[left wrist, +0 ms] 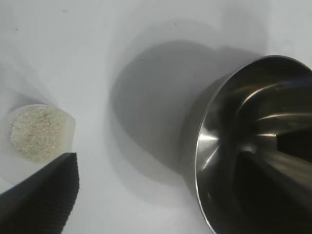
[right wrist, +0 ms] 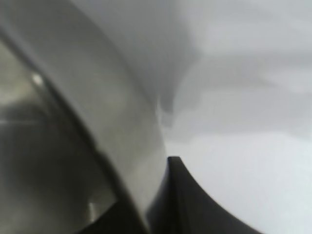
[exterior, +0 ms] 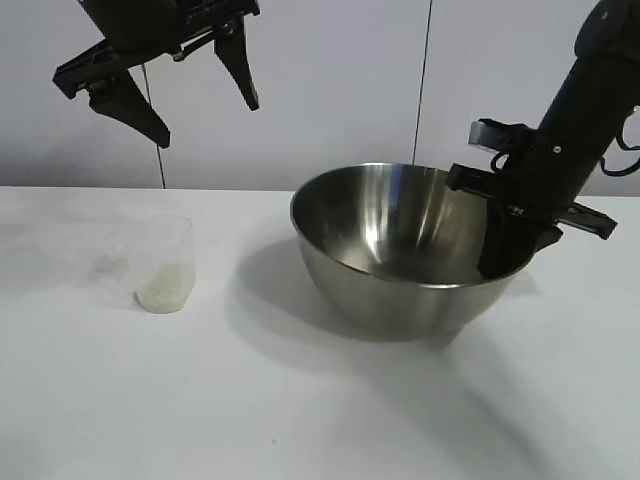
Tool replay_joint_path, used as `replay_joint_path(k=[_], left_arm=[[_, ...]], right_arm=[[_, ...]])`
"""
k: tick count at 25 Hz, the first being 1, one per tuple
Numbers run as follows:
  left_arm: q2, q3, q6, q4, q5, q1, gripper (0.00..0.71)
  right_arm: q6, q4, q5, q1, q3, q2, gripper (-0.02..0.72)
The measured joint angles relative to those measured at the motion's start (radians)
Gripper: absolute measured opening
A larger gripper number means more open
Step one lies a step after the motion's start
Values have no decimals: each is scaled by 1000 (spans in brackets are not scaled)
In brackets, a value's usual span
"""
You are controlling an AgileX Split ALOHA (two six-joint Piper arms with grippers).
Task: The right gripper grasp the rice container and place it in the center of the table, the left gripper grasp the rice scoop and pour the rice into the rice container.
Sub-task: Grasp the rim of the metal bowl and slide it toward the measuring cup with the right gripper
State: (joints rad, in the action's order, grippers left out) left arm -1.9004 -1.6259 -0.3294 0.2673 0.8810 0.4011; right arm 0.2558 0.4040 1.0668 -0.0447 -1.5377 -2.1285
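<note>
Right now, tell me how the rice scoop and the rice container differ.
The rice scoop is small, translucent plastic; the rice container is a far bigger shiny steel bowl. The scoop holds rice; the bowl looks empty. The scoop stands free under the open left claw; the right claw grips the bowl's rim. The scoop sits upright on the table; the bowl is held tilted.

Below my left gripper [exterior: 205, 100], whose fingers are spread wide, I see only open air down to the rice scoop [exterior: 160, 265], which stands alone on the table [exterior: 300, 400]. A bare strip separates it from the rice container [exterior: 400, 250], so I can pass between them. My right gripper [exterior: 520, 245] straddles the container's far rim, one finger inside; that wall blocks any sideways move there.
</note>
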Motion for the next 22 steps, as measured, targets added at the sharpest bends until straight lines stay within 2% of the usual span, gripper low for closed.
replay_joint_path(k=[4, 8, 12, 16, 22], left_arm=[[0, 0, 0, 0, 0, 0, 622], [0, 0, 0, 0, 0, 0, 622], [0, 0, 0, 0, -1, 0, 622], [0, 0, 0, 0, -1, 0, 622], [0, 0, 0, 0, -2, 0, 622]], right_arm=[[0, 5, 45, -1, 0, 10, 16], [-28, -4, 35, -46, 0, 10, 13], [-74, -6, -25, -140, 0, 10, 13], [-130, -39, -87, -215, 0, 5, 12], [-180, -64, -142, -239, 0, -5, 13]])
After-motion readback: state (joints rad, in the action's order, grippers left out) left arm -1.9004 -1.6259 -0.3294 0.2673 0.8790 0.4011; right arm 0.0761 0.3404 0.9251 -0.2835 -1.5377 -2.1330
